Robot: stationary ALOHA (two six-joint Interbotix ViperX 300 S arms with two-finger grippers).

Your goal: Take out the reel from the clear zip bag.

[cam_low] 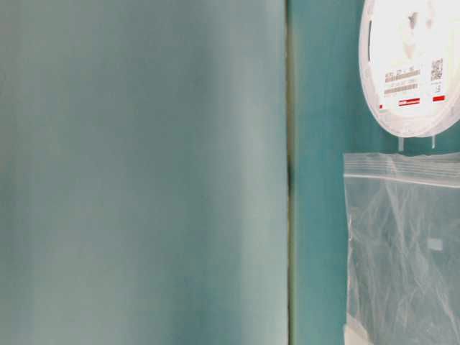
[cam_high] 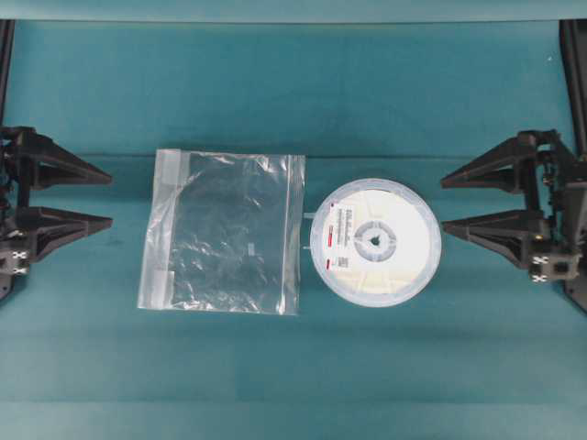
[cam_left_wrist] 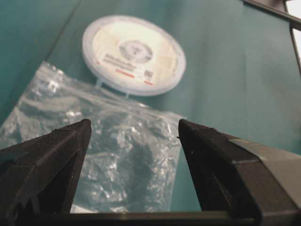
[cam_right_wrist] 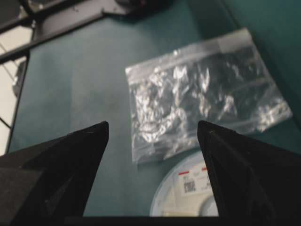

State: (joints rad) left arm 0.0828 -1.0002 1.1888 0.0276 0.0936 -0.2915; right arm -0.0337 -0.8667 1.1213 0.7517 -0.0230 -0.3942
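Observation:
The reel (cam_high: 376, 240) lies flat on the teal table, label up, outside the clear zip bag (cam_high: 225, 234) and just right of it. The bag lies flat and crinkled with nothing inside. My left gripper (cam_high: 110, 197) hovers open at the left edge, apart from the bag. My right gripper (cam_high: 444, 205) stands open just right of the reel, not touching it. The left wrist view has the bag (cam_left_wrist: 113, 160) under the open left gripper (cam_left_wrist: 134, 125) and the reel (cam_left_wrist: 134, 54) beyond. In the right wrist view the reel (cam_right_wrist: 188, 197) sits below the open right gripper (cam_right_wrist: 153, 125), the bag (cam_right_wrist: 202, 99) farther off.
A teal cloth (cam_high: 293, 92) covers the table, with a fold line running across behind the bag and reel. Dark frame bars (cam_right_wrist: 70, 19) stand at the table's edge. The table-level view catches only the reel (cam_low: 413, 65) and the bag (cam_low: 406, 251) at its right side.

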